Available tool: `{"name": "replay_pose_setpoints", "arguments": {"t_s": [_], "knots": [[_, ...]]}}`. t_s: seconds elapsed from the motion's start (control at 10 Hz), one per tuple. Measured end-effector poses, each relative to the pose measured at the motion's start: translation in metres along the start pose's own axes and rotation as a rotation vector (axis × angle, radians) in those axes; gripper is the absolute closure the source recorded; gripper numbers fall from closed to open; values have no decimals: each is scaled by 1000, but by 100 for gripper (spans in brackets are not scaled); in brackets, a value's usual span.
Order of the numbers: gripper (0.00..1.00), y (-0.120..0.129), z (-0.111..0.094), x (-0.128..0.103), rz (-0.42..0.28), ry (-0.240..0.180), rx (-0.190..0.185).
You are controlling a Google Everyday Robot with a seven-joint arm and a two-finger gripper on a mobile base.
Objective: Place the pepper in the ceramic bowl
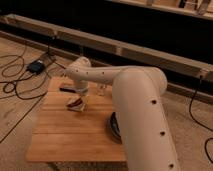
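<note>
The gripper (pixel 79 99) (whether it is closed cannot be told) sits directly above the pepper (pixel 75 104), which lies on the table (pixel 65 136) well left of the ceramic bowl (pixel 114 129) and somewhat farther back.

Below the cream-white arm (pixel 140 100), the hand (pixel 79 100) hangs over the honey-brown, plank-striped desk (pixel 60 130), by the dark red pepper (pixel 75 105); the ceramic bowl (pixel 114 129) is glossy black.
</note>
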Motion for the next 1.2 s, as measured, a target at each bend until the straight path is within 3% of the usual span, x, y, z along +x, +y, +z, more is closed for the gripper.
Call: {"name": "replay_pose_setpoints", "arguments": {"t_s": [0.4,0.8,1.2], "knots": [[100,45,-31,-9,61,18,-6],[100,118,-49,2,236,70,-28],[100,182,-74,33,433,155,2]]}}
